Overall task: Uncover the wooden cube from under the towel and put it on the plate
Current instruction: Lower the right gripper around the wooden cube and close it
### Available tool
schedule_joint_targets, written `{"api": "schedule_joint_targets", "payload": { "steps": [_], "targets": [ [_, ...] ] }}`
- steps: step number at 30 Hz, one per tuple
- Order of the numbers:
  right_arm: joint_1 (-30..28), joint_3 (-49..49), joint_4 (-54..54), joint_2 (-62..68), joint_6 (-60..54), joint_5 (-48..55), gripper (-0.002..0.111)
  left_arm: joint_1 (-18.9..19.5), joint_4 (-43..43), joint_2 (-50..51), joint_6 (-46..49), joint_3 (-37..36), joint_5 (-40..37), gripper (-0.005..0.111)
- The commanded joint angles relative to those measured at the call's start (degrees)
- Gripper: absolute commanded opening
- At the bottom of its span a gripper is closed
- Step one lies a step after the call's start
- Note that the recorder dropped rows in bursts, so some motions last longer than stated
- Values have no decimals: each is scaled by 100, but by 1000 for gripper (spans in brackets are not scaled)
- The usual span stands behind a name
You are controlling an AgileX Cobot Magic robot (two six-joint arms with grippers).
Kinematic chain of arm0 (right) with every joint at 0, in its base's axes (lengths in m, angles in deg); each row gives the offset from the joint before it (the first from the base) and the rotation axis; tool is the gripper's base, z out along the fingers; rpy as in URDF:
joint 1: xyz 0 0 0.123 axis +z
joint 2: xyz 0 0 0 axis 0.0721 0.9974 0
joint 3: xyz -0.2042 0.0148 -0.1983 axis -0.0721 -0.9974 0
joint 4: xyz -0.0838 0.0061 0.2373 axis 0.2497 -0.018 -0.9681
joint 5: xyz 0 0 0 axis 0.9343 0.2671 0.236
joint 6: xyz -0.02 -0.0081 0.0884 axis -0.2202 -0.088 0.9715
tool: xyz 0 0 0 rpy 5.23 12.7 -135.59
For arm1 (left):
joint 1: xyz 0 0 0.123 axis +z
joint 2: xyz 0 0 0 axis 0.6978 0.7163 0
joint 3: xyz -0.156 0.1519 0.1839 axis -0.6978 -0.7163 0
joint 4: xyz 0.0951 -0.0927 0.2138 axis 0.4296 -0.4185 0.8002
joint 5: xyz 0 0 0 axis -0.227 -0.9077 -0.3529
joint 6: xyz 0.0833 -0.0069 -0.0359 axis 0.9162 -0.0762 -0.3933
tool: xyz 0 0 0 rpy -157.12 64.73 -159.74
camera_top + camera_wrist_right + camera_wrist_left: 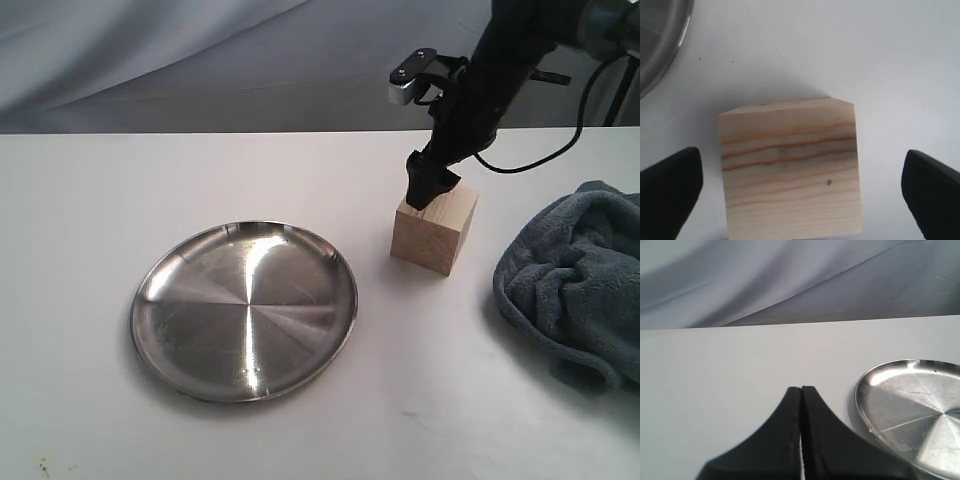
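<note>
Exterior view, near to far:
- Plate (243, 310) sits nearest on the white table (80, 220), nothing on it.
- Towel (575, 285) is bunched at the table's 3 o'clock edge, partly cut off by the frame.
- Cube (435, 235) stands on the table at 2 o'clock from the plate, near it but not touching. The towel is at the cube's 3 o'clock with a clear gap. The cube is fully uncovered.
- Right claw (432, 190) is down at the cube's top face. In the right wrist view its fingers (670, 190) are spread wide either side of the cube, with table showing in both gaps, so no grip.
- Left claw (801, 389): fingers pressed together, holding nothing, well above bare table beside the plate rim.
- Grey backdrop cloth (200, 60) at 12 o'clock.
</note>
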Motion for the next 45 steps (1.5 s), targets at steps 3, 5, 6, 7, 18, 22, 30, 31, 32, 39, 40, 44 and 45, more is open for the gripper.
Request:
{"api": "schedule_joint_targets", "payload": {
  "steps": [3, 5, 6, 7, 18, 22, 30, 31, 32, 39, 40, 44, 45],
  "targets": [
    [-16, 101, 74, 193, -292, 77, 105, -34, 21, -16, -44, -29, 72, 0],
    [-16, 101, 206, 279, -292, 77, 105, -34, 21, -16, -44, -29, 72, 0],
    [-16, 101, 245, 319, -292, 77, 105, -34, 21, -16, -44, -29, 72, 0],
    [-16, 101, 245, 344, -292, 77, 105, -34, 21, -16, -44, -29, 72, 0],
    [-16, 101, 245, 629, -437, 77, 105, -34, 21, -16, -44, -29, 72, 0],
    [-16, 69, 173, 738, -437, 77, 105, -34, 21, -16, -44, -29, 72, 0],
    [-16, 69, 173, 757, -437, 35, 105, -34, 21, -16, -44, -29, 72, 0],
    [-16, 69, 173, 757, -437, 35, 105, -34, 21, -16, -44, -29, 72, 0],
    [-16, 69, 199, 757, -437, 23, 105, -34, 21, -16, -44, -29, 72, 0],
    [-16, 69, 214, 757, -437, -93, 105, -34, 21, -16, -44, -29, 72, 0],
    [-16, 69, 214, 757, -437, -93, 105, -34, 21, -16, -44, -29, 72, 0],
    [-16, 69, 214, 757, -437, -139, 105, -34, 21, -16, -44, -29, 72, 0],
    [-16, 69, 214, 757, -437, -139, 105, -34, 21, -16, -44, -29, 72, 0]
  ]
}}
